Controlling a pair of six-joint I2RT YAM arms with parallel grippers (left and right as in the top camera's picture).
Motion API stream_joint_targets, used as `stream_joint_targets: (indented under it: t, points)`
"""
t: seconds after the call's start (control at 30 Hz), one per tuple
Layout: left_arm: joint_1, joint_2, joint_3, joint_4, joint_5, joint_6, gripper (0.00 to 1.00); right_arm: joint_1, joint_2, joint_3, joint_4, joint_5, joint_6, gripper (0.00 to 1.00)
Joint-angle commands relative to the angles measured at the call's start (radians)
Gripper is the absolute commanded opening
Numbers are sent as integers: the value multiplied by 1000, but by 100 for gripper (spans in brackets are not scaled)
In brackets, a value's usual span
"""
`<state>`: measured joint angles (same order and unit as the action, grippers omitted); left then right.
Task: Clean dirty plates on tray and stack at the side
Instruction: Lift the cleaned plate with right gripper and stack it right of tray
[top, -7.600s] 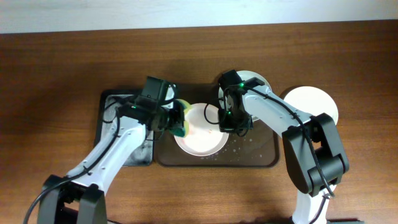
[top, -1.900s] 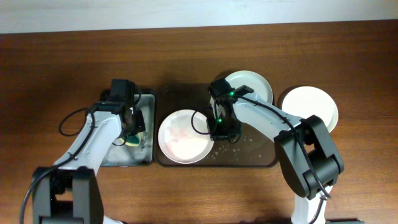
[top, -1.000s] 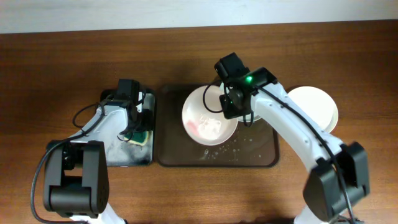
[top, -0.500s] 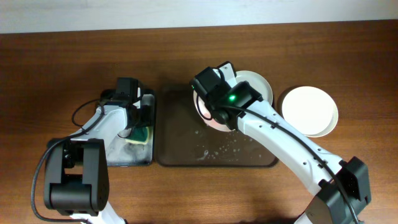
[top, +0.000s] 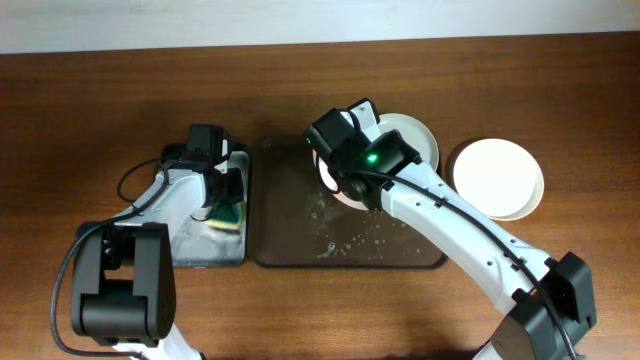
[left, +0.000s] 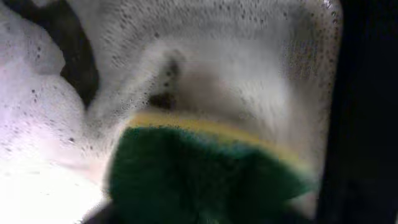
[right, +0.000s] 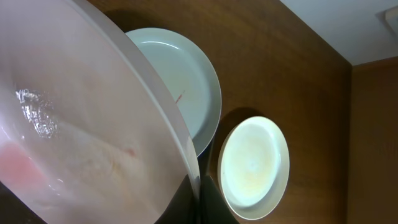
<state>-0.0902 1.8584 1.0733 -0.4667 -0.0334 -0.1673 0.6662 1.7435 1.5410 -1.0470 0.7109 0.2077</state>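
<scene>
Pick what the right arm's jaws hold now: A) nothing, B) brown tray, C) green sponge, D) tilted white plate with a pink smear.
D: the right gripper clamps the rim of a tilted plate with a pink smear, held above the tray.

Overhead: straight down on my tabletop (top: 90, 90). Left wrist: tight against the sponge (left: 199, 180). Right wrist: close along the held plate (right: 74, 137); I find its middle plate (right: 186, 81) and far plate (right: 254, 165) in overhead too.

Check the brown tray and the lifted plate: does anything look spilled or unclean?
Yes. Small droplets, water or foam, lie scattered over the floor of the tray, and the plate, held tilted above it, shows a pink smear.
</scene>
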Motion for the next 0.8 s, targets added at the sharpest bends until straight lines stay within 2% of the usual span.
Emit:
stream_joint_targets:
  t: [0.0, 0.07, 0.23, 0.4, 0.43, 0.5, 0.6, 0.63, 0.67, 0.77]
  points:
    - [2, 28, -10, -35, 11, 5, 93, -37, -24, 22, 3, 26, 62, 4]
    - [2, 28, -11, -66, 12, 5, 89, -69, -27, 23, 3, 5, 90, 4]
    - [2, 28, -11, -139, 12, 4, 88, -196, -45, 23, 16, -152, 90, 4]
    - [2, 28, -11, -182, 16, 4, 78, -410, -53, 23, 14, -389, 101, 4]
    - [2, 28, -11, -183, 16, 5, 74, -450, -53, 23, 12, -433, 102, 4]
    - [2, 28, -11, -182, 20, 5, 57, -556, -53, 23, 9, -537, 116, 4]
    - [2, 28, -11, -181, 20, 5, 15, -698, -53, 23, 4, -674, 116, 4]
    - [2, 28, -11, -180, 20, 5, 5, -738, -53, 22, -1, -699, 116, 4]
    - [2, 28, -11, -179, 20, 5, 0, -784, -52, 21, -8, -721, 116, 4]
    - [2, 28, -11, -177, 19, 5, 0, -886, -52, 7, -16, -747, 116, 4]
